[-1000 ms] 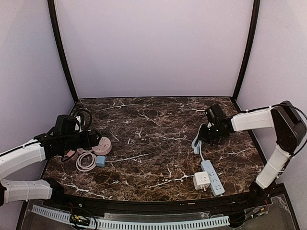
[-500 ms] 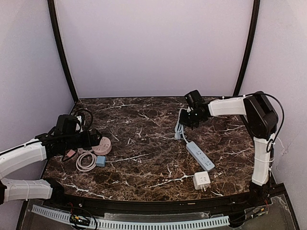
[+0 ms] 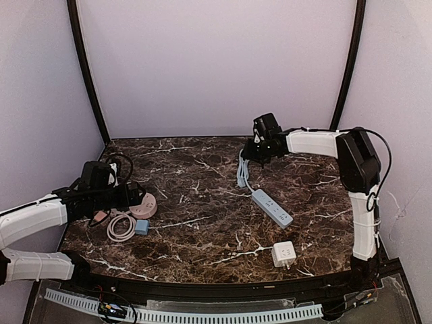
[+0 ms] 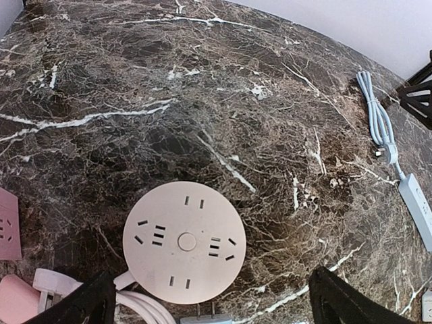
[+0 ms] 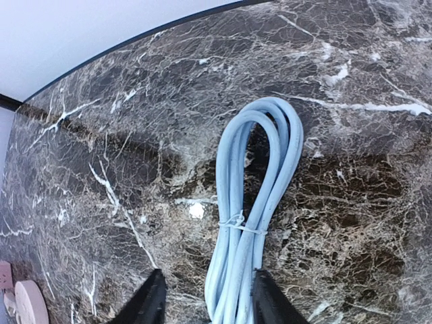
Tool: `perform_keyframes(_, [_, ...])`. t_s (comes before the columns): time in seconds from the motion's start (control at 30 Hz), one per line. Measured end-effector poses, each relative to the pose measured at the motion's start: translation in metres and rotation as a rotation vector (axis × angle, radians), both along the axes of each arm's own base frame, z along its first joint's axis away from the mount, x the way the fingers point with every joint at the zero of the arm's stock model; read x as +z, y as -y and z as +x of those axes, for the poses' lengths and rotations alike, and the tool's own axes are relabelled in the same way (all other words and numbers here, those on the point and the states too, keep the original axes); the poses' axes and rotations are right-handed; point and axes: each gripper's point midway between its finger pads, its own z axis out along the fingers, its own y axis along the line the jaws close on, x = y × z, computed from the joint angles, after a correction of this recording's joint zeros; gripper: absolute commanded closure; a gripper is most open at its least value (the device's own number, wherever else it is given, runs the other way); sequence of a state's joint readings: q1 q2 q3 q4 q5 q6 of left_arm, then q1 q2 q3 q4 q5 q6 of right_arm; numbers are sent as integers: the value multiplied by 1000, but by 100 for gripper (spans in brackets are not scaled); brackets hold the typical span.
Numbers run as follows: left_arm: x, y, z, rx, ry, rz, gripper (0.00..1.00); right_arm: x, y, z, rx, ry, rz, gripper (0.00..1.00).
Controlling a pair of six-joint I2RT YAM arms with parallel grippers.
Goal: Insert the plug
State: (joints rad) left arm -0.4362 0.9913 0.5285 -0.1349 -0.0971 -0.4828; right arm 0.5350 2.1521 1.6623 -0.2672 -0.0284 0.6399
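The right arm stretches far across the marble table (image 3: 202,172), its white forearm about level and pointing left. The right gripper (image 3: 259,155) is tipped down over the bundled blue cable (image 3: 241,172), which lies near the far edge, right of centre. Its wrist view shows the fingers (image 5: 152,300): they stand a little apart astride the tied bundle, with a gap on one side, so nothing is clamped. From the bundle the cable leads nearer and rightward to the flat blue power strip (image 3: 272,207). The plug (image 4: 383,151) shows only small, at the bundle's near end, in the left wrist view. The left arm is bent low at the left edge, and the left gripper (image 3: 129,196) is spread wide over the pink round socket (image 4: 183,241) (holes facing up). A white adapter (image 3: 284,254) sits near the front right.
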Motion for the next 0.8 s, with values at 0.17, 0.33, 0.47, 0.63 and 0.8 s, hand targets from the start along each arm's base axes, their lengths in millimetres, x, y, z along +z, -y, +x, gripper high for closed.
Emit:
perform_keyframes(0.17, [-1, 1, 1, -3, 0, -2, 0, 5, 0, -1, 21, 19, -13, 25])
perform_keyframes(0.33, [0, 4, 1, -21, 3, -10, 0, 27, 20, -26, 19, 47, -32, 11])
perform_keyframes(0.47, [5, 18, 0, -74, 27, -33, 0, 60, 46, -59, -12, 95, -38, 8])
perform_keyframes(0.63, [10, 34, -4, -140, 48, -44, 0, 67, 65, -113, -33, 111, -84, 1])
perform_keyframes(0.8, [12, 45, -5, -180, 63, -50, 0, 43, 69, -167, -6, 43, -163, 1])
